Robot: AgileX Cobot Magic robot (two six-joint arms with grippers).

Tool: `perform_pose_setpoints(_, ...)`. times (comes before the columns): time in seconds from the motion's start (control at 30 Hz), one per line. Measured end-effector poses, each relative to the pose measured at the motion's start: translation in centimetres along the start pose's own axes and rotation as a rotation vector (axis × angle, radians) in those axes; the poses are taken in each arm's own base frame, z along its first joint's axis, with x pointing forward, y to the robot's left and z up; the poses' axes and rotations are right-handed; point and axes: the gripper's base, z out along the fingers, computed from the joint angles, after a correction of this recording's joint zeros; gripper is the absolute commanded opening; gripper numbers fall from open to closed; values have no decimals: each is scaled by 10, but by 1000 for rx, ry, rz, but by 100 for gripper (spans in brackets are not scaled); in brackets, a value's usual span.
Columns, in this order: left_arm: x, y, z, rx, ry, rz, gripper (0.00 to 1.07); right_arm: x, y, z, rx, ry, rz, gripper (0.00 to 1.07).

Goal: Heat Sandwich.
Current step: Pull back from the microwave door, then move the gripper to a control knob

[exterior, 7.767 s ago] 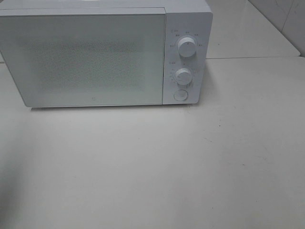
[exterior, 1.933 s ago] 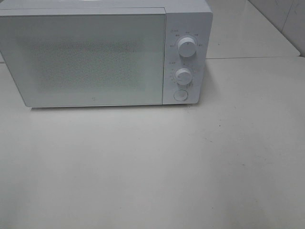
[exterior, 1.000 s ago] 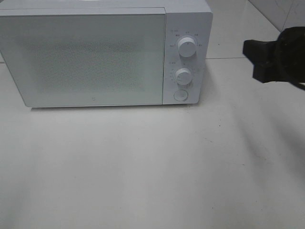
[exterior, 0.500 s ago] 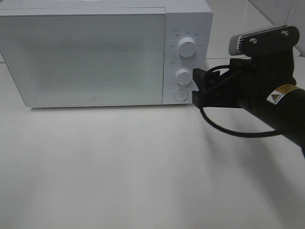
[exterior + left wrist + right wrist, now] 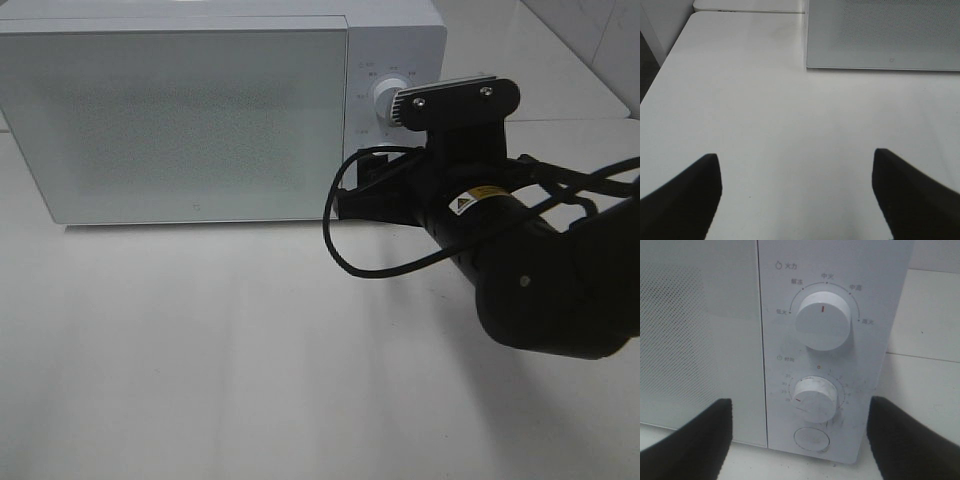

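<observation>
The sandwich is out of view. A white microwave stands at the back of the table with its door shut. My right gripper is open and empty, close in front of the control panel. Its two dark fingers flank the lower timer knob and the round button, below the upper power knob. From above, the right arm covers the lower panel. My left gripper is open over bare table, short of the microwave's door.
The white tabletop spreads in front of the microwave. A black cable loops off the right arm towards the door's lower corner. A second white surface adjoins behind on the right, and the table's edge runs along one side of the left wrist view.
The right arm came in from the right and moved left across the control panel, now hiding the lower knob and button from above. The microwave has not moved.
</observation>
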Motion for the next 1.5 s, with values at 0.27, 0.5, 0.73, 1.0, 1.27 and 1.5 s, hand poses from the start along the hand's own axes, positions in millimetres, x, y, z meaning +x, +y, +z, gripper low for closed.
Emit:
perform_pose_setpoints(0.27, 0, 0, 0, 0, 0, 0, 78, 13, 6, 18, 48, -31, -37, 73)
perform_pose_setpoints(0.5, 0, 0, 0, 0, 0, 0, 78, 28, 11, 30, 86, -41, -67, 73)
perform_pose_setpoints(0.73, 0, 0, 0, 0, 0, 0, 78, 28, 9, 43, 122, -52, -45, 73)
perform_pose_setpoints(1.0, 0, 0, 0, 0, 0, 0, 78, 26, 2, 47, 147, -57, -28, 73)
perform_pose_setpoints(1.27, 0, 0, 0, 0, 0, 0, 78, 28, 7, 52, 126, -56, -37, 73)
perform_pose_setpoints(1.5, 0, 0, 0, 0, 0, 0, 78, 34, 14, 62, 109, -43, -46, 72)
